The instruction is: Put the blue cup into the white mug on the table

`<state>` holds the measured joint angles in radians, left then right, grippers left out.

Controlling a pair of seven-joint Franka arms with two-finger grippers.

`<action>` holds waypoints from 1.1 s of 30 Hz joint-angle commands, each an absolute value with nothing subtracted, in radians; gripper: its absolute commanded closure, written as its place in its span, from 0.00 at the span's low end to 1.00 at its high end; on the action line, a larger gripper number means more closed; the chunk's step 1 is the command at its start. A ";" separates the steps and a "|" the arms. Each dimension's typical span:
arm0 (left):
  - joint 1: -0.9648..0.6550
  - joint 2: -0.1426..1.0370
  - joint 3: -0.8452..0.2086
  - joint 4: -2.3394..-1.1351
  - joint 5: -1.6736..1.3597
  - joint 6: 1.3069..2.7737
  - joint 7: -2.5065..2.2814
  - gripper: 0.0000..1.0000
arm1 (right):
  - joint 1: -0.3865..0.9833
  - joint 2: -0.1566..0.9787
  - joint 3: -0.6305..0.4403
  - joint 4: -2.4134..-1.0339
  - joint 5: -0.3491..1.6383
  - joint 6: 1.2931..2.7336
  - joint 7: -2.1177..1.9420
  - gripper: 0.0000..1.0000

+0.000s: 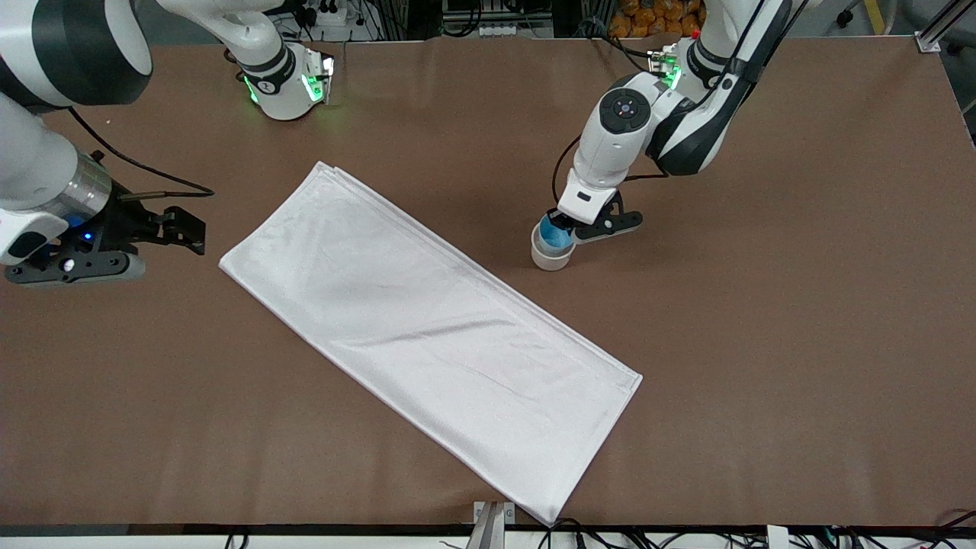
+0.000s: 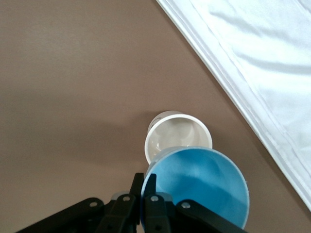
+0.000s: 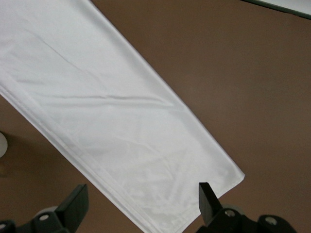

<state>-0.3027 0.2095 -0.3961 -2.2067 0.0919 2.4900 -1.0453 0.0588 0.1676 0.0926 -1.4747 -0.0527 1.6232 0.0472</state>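
Left wrist view shows the left gripper [image 2: 144, 187] pinched tight on the rim of the blue cup [image 2: 199, 187], one finger inside the wall and one outside. The cup hangs tilted just above the white mug [image 2: 177, 136], partly covering the mug's mouth; whether the cup touches the mug's rim cannot be told. The mug stands upright on the table [image 2: 68, 87], its pale inside open to view, its handle hidden. The lower rim of the cup is just inside the bottom edge of that picture.

From the front, the same gripper [image 1: 560, 223] sits over the mug [image 1: 552, 258] with the cup [image 1: 555, 235] at its tip, and the arm's body hides most of the fingers. Just beside the mug, toward the right arm's end, lies a white folded cloth [image 1: 427, 328], running diagonally.

The right gripper [image 3: 141, 201] waits with its fingers spread wide and nothing between them, over the cloth's [image 3: 112, 121] edge in its own view. In the front view it [image 1: 183, 232] hangs well apart from the mug.

No writing or label can be read anywhere.
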 commanded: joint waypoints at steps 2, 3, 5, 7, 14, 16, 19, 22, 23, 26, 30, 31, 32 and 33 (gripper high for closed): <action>-0.307 0.262 -0.400 -2.180 0.182 2.511 -1.131 1.00 | 0.037 0.112 0.107 -1.612 -0.037 1.716 0.048 0.00; -0.307 0.268 -0.400 -2.178 0.184 2.511 -1.132 1.00 | 0.034 0.104 0.107 -1.621 -0.037 1.721 0.046 0.00; -0.307 0.276 -0.400 -2.175 0.187 2.511 -1.131 1.00 | 0.032 0.104 0.107 -1.621 -0.037 1.720 0.046 0.00; -0.305 0.278 -0.400 -2.174 0.187 2.511 -1.132 1.00 | 0.032 0.104 0.106 -1.621 -0.037 1.718 0.046 0.00; -0.302 0.296 -0.399 -2.155 0.189 2.510 -1.123 0.00 | 0.032 0.106 0.106 -1.618 -0.037 1.718 0.048 0.00; -0.301 0.298 -0.400 -2.154 0.189 2.510 -1.124 0.00 | 0.022 0.107 0.104 -1.617 -0.037 1.718 0.049 0.00; -0.293 0.287 -0.400 -2.152 0.189 2.507 -1.123 0.00 | 0.000 0.110 0.106 -1.605 -0.035 1.717 0.048 0.00; -0.291 0.279 -0.400 -2.149 0.189 2.503 -1.121 0.00 | -0.003 0.112 0.107 -1.591 -0.034 1.715 0.049 0.00; -0.290 0.272 -0.399 -2.146 0.189 2.502 -1.121 0.00 | -0.005 0.113 0.107 -1.585 -0.034 1.712 0.049 0.00; -0.281 0.258 -0.394 -2.132 0.189 2.493 -1.118 0.00 | -0.005 0.114 0.106 -1.572 -0.035 1.706 0.049 0.00; -0.246 0.233 -0.391 -2.114 0.190 2.454 -1.066 0.00 | -0.024 0.120 0.106 -1.569 -0.034 1.706 0.048 0.00; -0.224 0.227 -0.391 -2.106 0.190 2.444 -1.027 0.00 | -0.031 0.121 0.107 -1.569 -0.034 1.706 0.049 0.00; -0.201 0.222 -0.391 -2.096 0.190 2.430 -0.975 0.00 | -0.034 0.121 0.107 -1.571 -0.034 1.706 0.051 0.00; -0.178 0.219 -0.391 -2.086 0.190 2.416 -0.924 0.00 | -0.035 0.121 0.106 -1.571 -0.034 1.706 0.051 0.00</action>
<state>-0.2618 0.2620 -0.3893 -2.1158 0.1651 2.4829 -1.0636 0.0001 0.1328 0.0934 -1.5668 -0.0522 1.7111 0.0486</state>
